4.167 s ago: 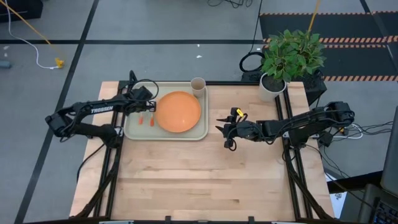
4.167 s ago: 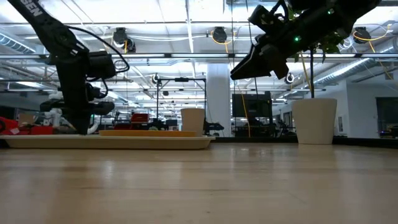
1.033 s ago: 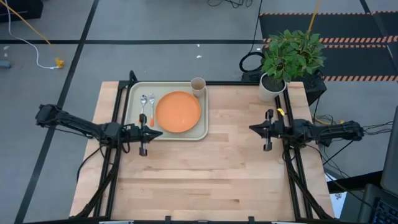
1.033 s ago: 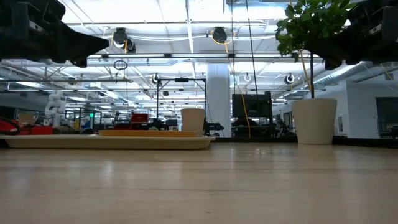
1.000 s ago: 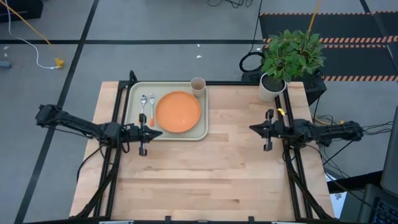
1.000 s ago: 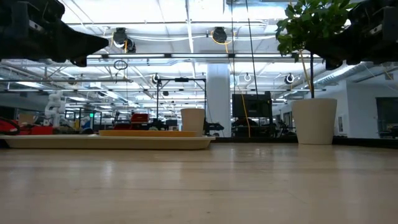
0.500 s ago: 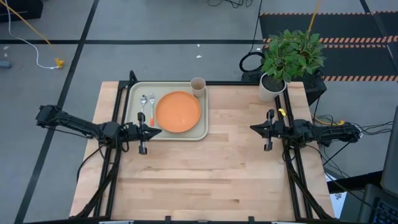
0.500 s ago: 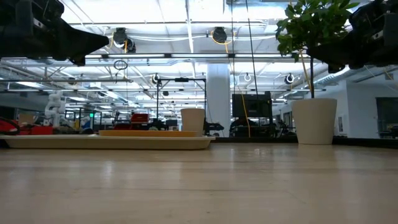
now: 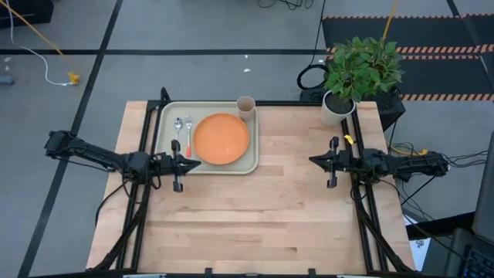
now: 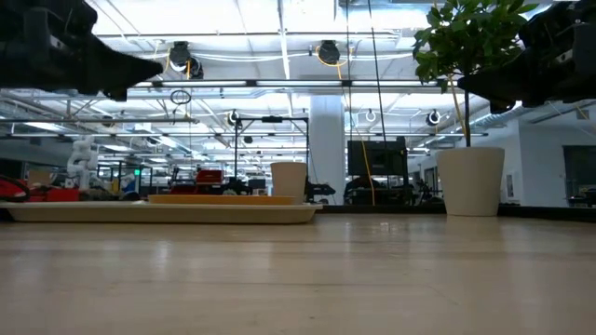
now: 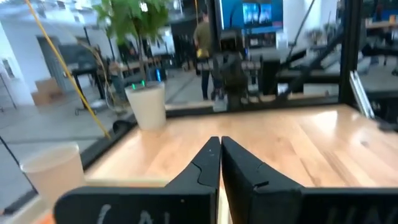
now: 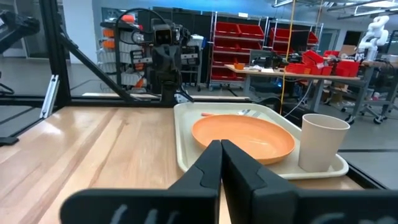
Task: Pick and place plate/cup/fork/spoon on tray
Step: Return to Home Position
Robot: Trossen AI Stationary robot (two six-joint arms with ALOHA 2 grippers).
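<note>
The pale tray lies at the table's far left. On it rest the orange plate, the tan cup upright at its far right corner, and the fork and spoon side by side left of the plate; the fork is the one nearer the plate. My left gripper hovers shut just past the tray's near edge, pointing right. My right gripper hovers shut over the table's right half, pointing left toward the tray. Neither holds anything. The right wrist view shows the plate and cup.
A white pot with a green plant stands at the table's far right corner. Bare wood stretches between the two grippers and across the whole near half of the table.
</note>
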